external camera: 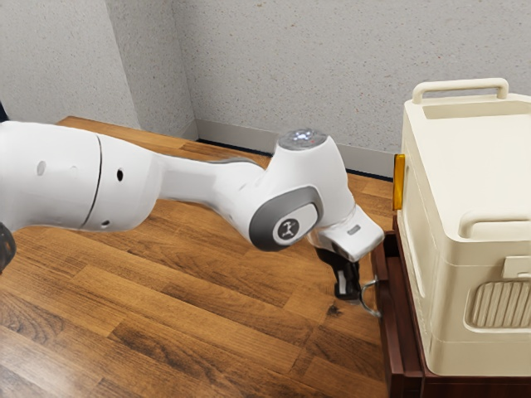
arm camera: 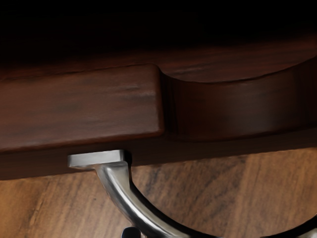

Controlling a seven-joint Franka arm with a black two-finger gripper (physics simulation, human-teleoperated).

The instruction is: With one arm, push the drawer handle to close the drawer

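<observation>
- so my gripper (external camera: 348, 290) is right at the handle (arm camera: 117, 187), can't tell if it's open or closed
- drawer (external camera: 385, 286) is partly open, inside's pretty dark

Dark red-brown wood, satin-smooth with a faint grain and softly rounded edges, is shown on the drawer (arm camera: 79, 111), and its handle (arm camera: 115, 181) is made of polished silvery metal, brightly glinting along the curve. The table (external camera: 207, 286) is surfaced in warm, strongly grained wood strips with a light sheen, while the wall (external camera: 290, 62) is finished in matt, speckled grey. Smooth cream plastic is seen on the box (external camera: 481, 166), glossy white casing on the arm (external camera: 124, 170), and what appears to be black plastic or metal on the small, shadowed gripper (external camera: 348, 293).
</observation>
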